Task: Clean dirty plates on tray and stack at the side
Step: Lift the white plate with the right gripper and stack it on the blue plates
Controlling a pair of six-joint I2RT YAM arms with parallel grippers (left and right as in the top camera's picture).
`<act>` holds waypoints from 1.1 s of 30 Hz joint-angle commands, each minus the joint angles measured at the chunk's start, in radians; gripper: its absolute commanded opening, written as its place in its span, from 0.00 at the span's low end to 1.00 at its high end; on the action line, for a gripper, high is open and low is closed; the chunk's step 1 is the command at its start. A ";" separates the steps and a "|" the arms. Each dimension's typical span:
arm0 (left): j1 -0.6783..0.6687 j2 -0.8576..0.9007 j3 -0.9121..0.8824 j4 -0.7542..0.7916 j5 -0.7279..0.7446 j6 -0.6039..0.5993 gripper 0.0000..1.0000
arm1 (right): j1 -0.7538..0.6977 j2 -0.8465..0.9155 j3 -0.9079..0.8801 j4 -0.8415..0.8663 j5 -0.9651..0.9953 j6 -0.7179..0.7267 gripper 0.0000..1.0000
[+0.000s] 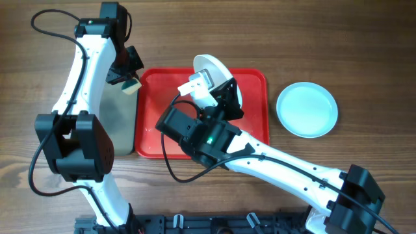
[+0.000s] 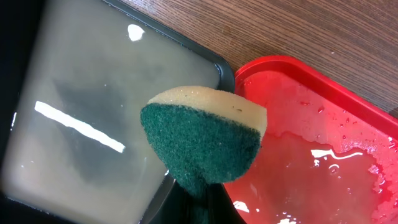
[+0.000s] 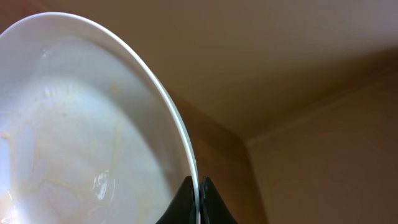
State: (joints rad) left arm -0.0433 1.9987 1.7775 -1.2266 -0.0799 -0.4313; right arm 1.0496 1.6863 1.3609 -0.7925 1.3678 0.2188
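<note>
My right gripper (image 1: 229,91) is shut on the rim of a white plate (image 1: 211,68) and holds it tilted on edge above the red tray (image 1: 255,120). In the right wrist view the plate (image 3: 81,130) shows a smeared, streaky face, with my fingers (image 3: 198,186) pinching its edge. My left gripper (image 1: 129,79) is shut on a green-and-yellow sponge (image 2: 202,137), held over the gap between the black tray and the red tray (image 2: 323,155). A pale aqua plate (image 1: 307,109) lies flat on the table right of the red tray. The third plate is out of view.
A narrow black tray (image 1: 120,120) holding cloudy water (image 2: 93,106) stands left of the red tray. The red tray's floor is wet with puddles (image 2: 292,174). The table is dark wood.
</note>
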 commanded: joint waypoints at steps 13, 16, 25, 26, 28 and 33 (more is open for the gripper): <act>0.002 -0.020 0.005 0.003 0.008 0.012 0.04 | 0.005 -0.016 0.002 0.019 0.106 -0.017 0.04; 0.002 -0.020 0.005 0.003 0.008 0.012 0.04 | 0.005 -0.015 0.002 0.021 0.105 -0.017 0.04; 0.002 -0.020 0.005 0.003 0.008 0.012 0.04 | 0.005 -0.015 0.002 0.021 0.023 -0.017 0.04; 0.002 -0.020 0.005 0.003 0.008 0.012 0.04 | 0.005 -0.015 0.002 0.021 -0.050 -0.017 0.04; 0.002 -0.020 0.005 0.003 0.008 0.012 0.04 | 0.005 -0.015 0.002 0.012 -0.363 -0.016 0.04; 0.002 -0.020 0.005 0.003 0.008 0.012 0.04 | -0.019 -0.015 0.002 0.004 -1.011 0.076 0.04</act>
State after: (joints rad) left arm -0.0433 1.9987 1.7775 -1.2259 -0.0799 -0.4316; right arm 1.0485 1.6863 1.3609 -0.7898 0.7197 0.2222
